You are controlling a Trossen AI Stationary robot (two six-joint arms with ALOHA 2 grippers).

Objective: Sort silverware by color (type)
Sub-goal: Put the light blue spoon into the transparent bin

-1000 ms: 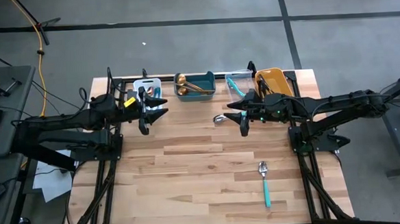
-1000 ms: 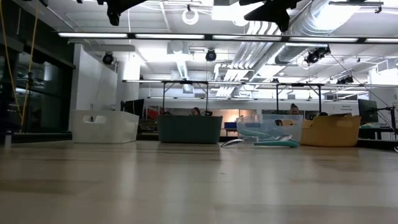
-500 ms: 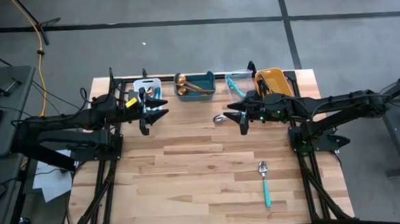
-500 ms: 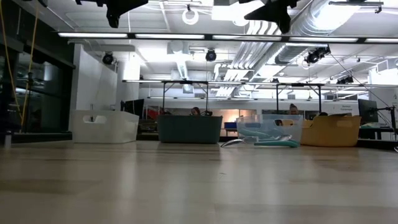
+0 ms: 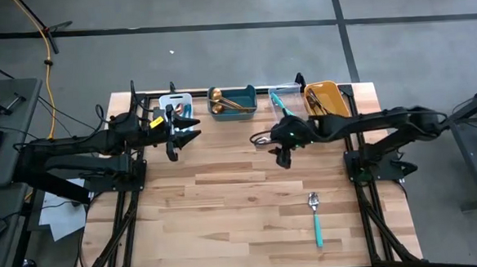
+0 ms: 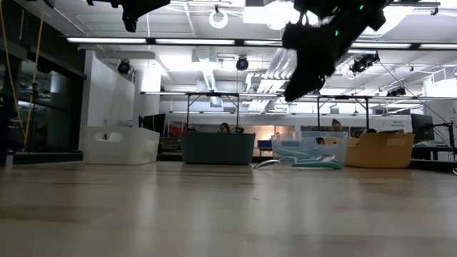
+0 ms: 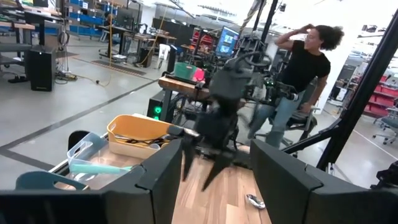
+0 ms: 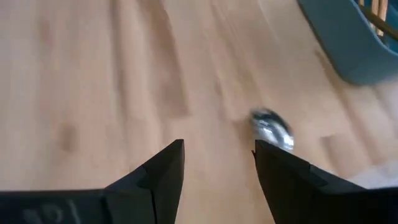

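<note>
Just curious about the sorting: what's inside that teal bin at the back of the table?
The teal bin holds gold spoons, seen from above. How many there are is hard to tell, since they overlap and cover one another.

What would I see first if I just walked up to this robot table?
Probably the right gripper, fingers open, reaching toward a small silver spoon bowl near the table's middle back. Next, the row of bins along the far edge: white bin, teal bin, clear bin and orange bin. A teal-handled spoon lies alone near the front right.

four bins [image 5: 233, 99]; two teal-handled spoons on table [image 5: 316, 219]; two arms [image 5: 75, 144].
</note>
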